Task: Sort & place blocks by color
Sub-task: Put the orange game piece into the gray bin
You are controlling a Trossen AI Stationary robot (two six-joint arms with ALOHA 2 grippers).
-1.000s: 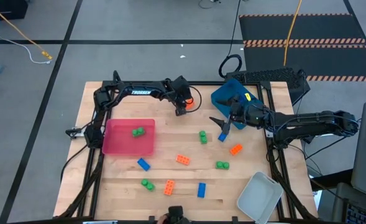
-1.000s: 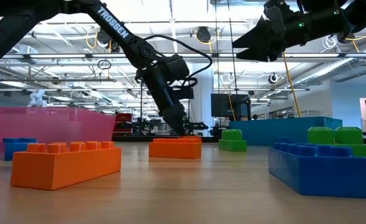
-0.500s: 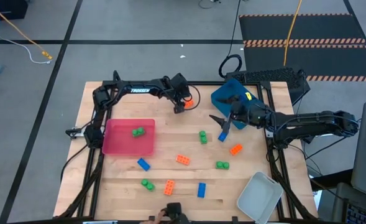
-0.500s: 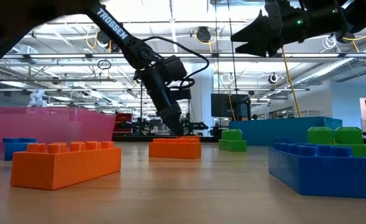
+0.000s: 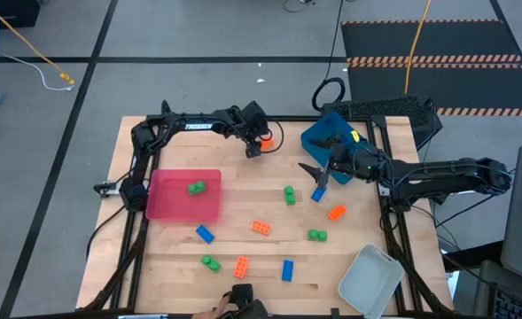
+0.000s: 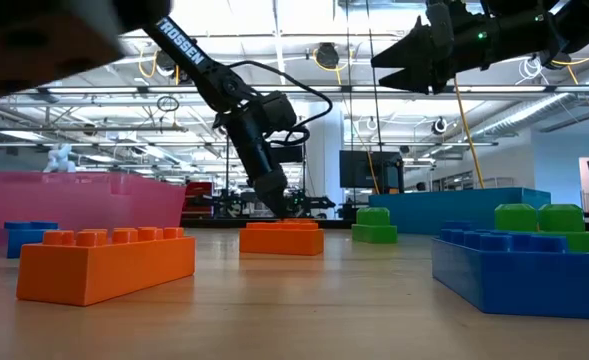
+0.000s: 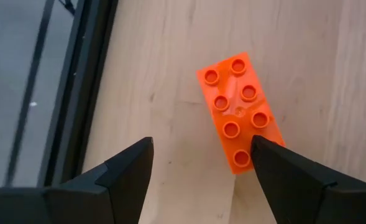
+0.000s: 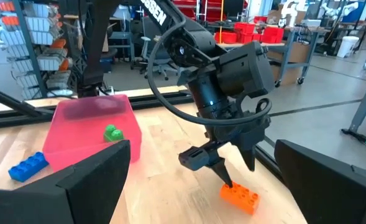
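Fingers of my left gripper [image 7: 198, 165] now stand apart over the orange brick [image 7: 240, 112] at the far edge of the table [image 5: 243, 177] — a second ago they were narrower, and since then they have spread and shifted a little sideways. The brick lies flat on the wood, studs up, free of both fingers though one tip overlaps its corner in my wrist view. I read that as a let-go or a missed pick: the brick is not in any tray, so it has yet to be sorted.

My right gripper [image 5: 312, 172] hangs above the table just in front of the blue tray [image 5: 324, 133], jaws wide and empty, as it was a second ago; a small blue brick [image 5: 317, 195] lies just under it.

The red tray [image 5: 167, 202] holds one green brick [image 5: 196, 187]. The clear-grey tray [image 5: 367, 282] sits at the near right corner, and I can see nothing in it. Loose on the wood between them lie green bricks [image 5: 289, 194], orange ones [image 5: 261, 227] and blue ones [image 5: 205, 233], well apart from each other.

For the orange brick, the table's black frame runs close beside it, and my own cable loops nearby — little room for a fresh approach from that side. A hand [image 5: 214, 313] shows at the near edge
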